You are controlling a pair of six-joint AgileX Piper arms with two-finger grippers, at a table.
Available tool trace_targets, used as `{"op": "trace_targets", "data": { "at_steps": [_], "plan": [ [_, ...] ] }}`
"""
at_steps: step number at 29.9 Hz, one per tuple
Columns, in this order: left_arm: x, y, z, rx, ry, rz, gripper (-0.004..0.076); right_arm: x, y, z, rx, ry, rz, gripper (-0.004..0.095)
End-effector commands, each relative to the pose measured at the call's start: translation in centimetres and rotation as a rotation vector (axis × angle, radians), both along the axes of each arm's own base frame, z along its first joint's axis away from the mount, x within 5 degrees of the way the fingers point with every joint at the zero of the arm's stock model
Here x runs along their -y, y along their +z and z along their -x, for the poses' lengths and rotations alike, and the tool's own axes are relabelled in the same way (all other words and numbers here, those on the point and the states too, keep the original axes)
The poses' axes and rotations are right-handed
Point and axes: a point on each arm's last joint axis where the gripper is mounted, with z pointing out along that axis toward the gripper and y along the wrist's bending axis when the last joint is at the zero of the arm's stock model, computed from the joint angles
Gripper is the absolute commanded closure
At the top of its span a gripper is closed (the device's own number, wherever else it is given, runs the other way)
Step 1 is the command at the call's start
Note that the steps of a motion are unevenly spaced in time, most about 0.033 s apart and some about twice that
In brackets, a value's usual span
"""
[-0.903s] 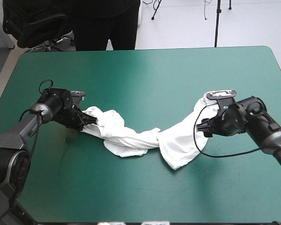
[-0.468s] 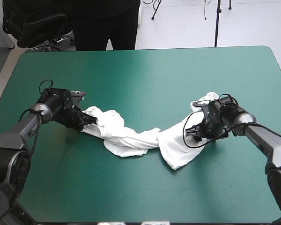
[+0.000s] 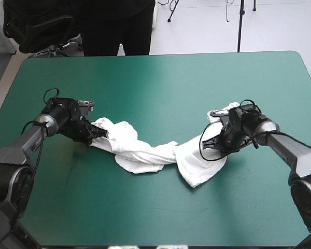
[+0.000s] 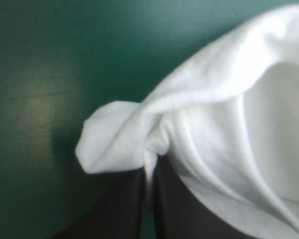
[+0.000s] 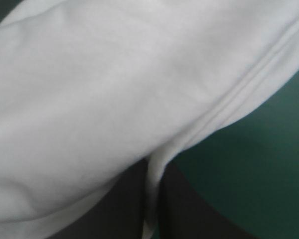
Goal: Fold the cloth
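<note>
A white T-shirt (image 3: 145,153) lies on a table with a teal-green cover (image 3: 160,78). It is drawn out into a twisted rope across the middle of the table, from left to right, and its middle sags toward the near edge.

The left gripper (image 3: 95,136) sits low over the cover at the rope's left end. In the left wrist view its two black fingers are all but closed on a pinch of white cloth, and a small fold bulges just past the tips.

The right gripper (image 3: 211,145) is at the right end, where the cloth widens into a loose flap on the table. In the right wrist view its fingers are likewise nearly closed on a thin edge of cloth, with a stitched hem running beside them.

It cannot be told which parts of the garment each gripper holds.

The step in hand appears to be opening the garment out, and no fold has been made yet. The next move probably calls for both grips to hold firm while the arms lift or draw apart so the twist can unwind. If the twist persists, the grippers may need to take new holds nearer the corners.
</note>
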Motion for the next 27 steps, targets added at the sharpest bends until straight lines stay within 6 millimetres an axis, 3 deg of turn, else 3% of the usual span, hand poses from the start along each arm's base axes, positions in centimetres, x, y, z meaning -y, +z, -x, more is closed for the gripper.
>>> {"op": "trace_targets", "data": {
  "at_steps": [1,4,8,14,20,27],
  "plan": [
    [-0.2,1.4,-0.4,0.082,-0.017,-0.023,0.0733,-0.4,0.1,-0.1,0.006,-0.012,-0.041,0.0925],
    [-0.2,1.7,-0.5,0.082,-0.016,-0.023,0.0733,-0.4,2.5,-0.2,0.037,-0.007,-0.052,0.0925],
    [-0.2,3.4,-0.2,0.116,-0.015,-0.02,0.0733,-0.4,7.2,-0.1,0.113,0.002,-0.081,0.0925],
    [-0.5,8.5,1.6,0.263,-0.012,-0.002,0.0733,0.0,16.2,1.0,0.318,0.004,-0.154,0.0925],
    [-1.0,14.6,5.6,0.457,-0.009,0.022,0.0733,0.8,24.3,2.7,0.546,-0.008,-0.21,0.0925],
    [-1.8,24.4,11.9,0.799,-0.002,0.064,0.0733,2.2,31.9,5.0,0.808,-0.048,-0.243,0.0925]
  ]
}}
